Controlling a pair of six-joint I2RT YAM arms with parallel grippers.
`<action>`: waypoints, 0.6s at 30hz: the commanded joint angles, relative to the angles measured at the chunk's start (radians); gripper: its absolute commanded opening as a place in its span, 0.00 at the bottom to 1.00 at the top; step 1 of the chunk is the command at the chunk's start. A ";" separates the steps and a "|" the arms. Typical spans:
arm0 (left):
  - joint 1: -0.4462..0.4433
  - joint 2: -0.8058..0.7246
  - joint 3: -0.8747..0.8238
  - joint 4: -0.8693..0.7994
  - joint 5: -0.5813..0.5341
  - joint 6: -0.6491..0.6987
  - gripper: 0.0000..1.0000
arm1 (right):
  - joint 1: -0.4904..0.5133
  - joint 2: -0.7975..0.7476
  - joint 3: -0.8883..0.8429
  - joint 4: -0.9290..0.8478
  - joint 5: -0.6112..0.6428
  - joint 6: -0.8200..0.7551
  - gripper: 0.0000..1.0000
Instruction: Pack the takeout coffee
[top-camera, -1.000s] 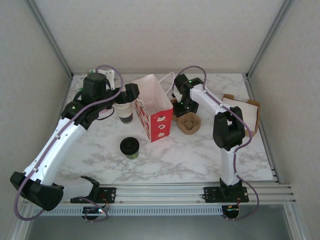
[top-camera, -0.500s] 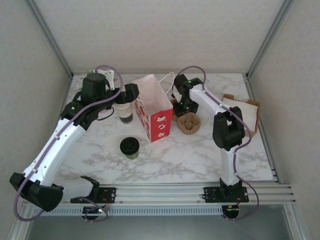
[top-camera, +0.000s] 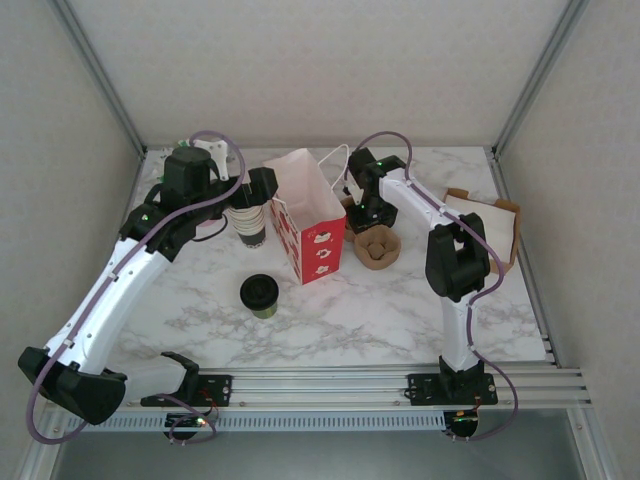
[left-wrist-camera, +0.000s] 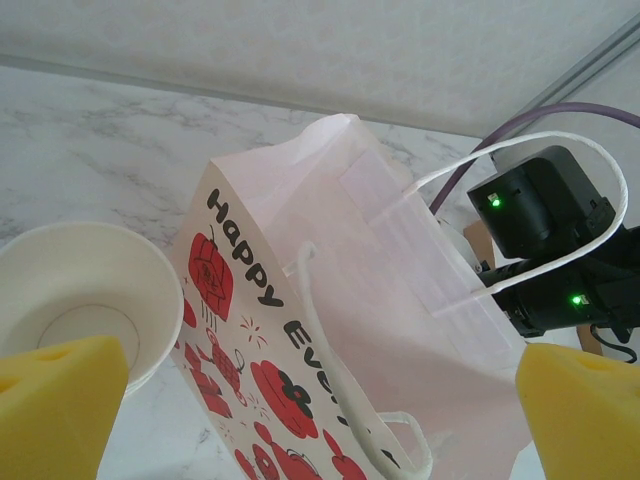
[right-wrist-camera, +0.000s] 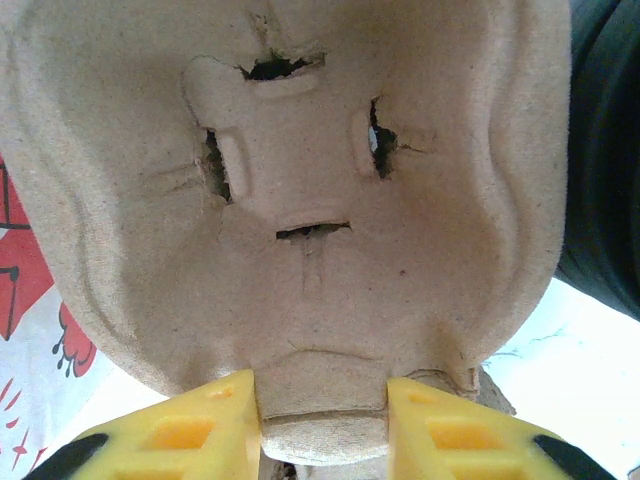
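Note:
The takeout coffee (top-camera: 259, 295), a small cup with a black lid and an olive-green body, stands alone on the marble table in front of the red-and-white paper bag (top-camera: 308, 215). My left gripper (top-camera: 262, 185) hangs open above the bag's left edge. In the left wrist view its yellow pads (left-wrist-camera: 60, 405) stand wide apart, with the bag (left-wrist-camera: 340, 300) between them and an empty white cup (left-wrist-camera: 85, 300) at the left. My right gripper (right-wrist-camera: 322, 425) is closing on a tab of the brown pulp cup carrier (right-wrist-camera: 300, 200), just right of the bag (top-camera: 378, 247).
A stack of lidless paper cups (top-camera: 248, 222) stands left of the bag, under my left wrist. An open brown cardboard box lies at the table's right edge. The bag's white handle (left-wrist-camera: 520, 190) loops up toward the right arm. Walls close in on three sides.
My right gripper's fingers are drawing together onto the carrier's tab. The left arm, bag and coffee have stayed put.

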 joint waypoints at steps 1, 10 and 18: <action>0.010 -0.023 -0.007 0.016 0.020 -0.006 1.00 | 0.008 -0.055 0.003 -0.008 0.017 0.024 0.32; 0.010 -0.028 -0.011 0.016 0.014 -0.005 1.00 | 0.007 -0.082 -0.006 -0.011 0.015 0.044 0.31; 0.011 -0.042 -0.010 0.023 0.000 -0.009 1.00 | 0.006 -0.139 -0.028 -0.006 0.005 0.077 0.29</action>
